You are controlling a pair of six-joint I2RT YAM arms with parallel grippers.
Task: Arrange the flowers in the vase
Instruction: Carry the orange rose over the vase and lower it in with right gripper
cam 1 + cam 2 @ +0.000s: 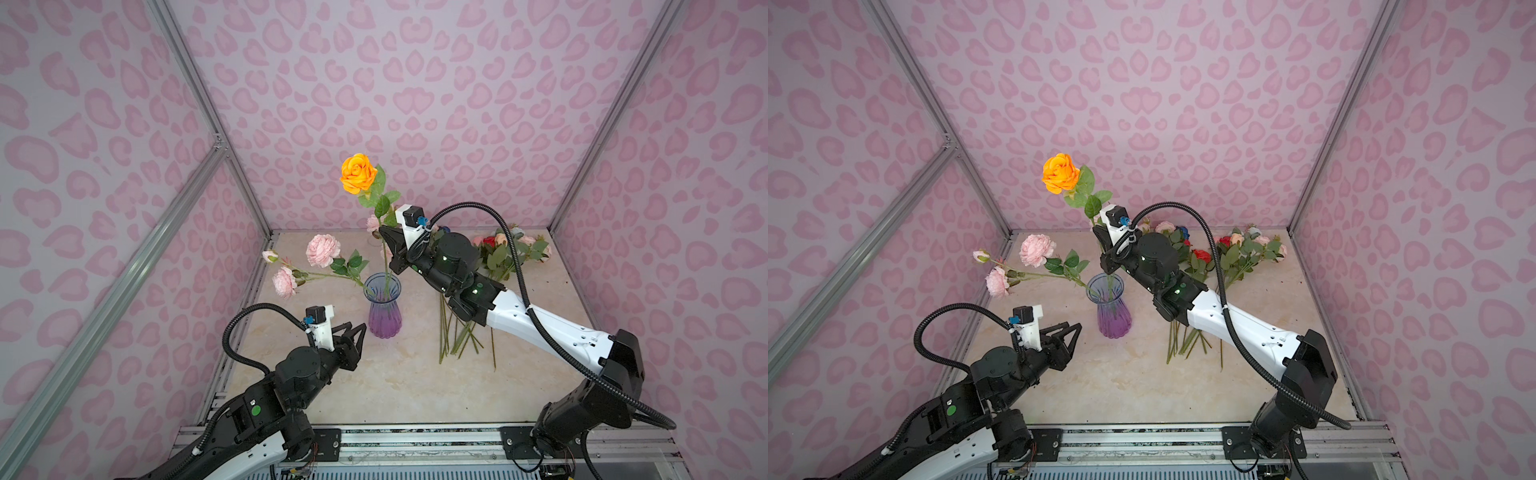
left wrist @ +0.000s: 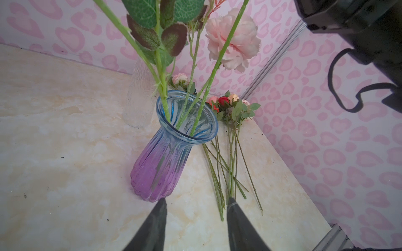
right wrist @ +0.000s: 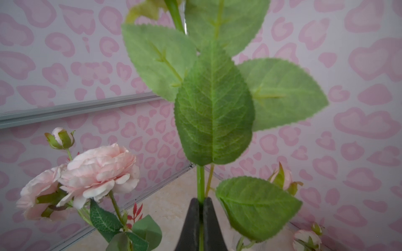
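The right pincer point(image 3: 201, 202) is closed on the green stem of the orange rose point(image 1: 358, 173). Its bloom stands high above the pincer, and its stem end is in the blue-purple vase point(image 1: 383, 307) below. The left pincer point(image 2: 195, 201), half open and empty, is just beside the vase. More flowers point(image 1: 505, 249) lie to the right of the right pincer on the beige marble table point(image 1: 395, 386). The walls point(image 1: 415, 83) have pink spots.

Orange rose point(image 1: 358, 173) and pink peonies point(image 1: 323, 249) stand in blue-purple vase point(image 1: 384, 309); other flowers point(image 1: 505, 255) lie nearby.
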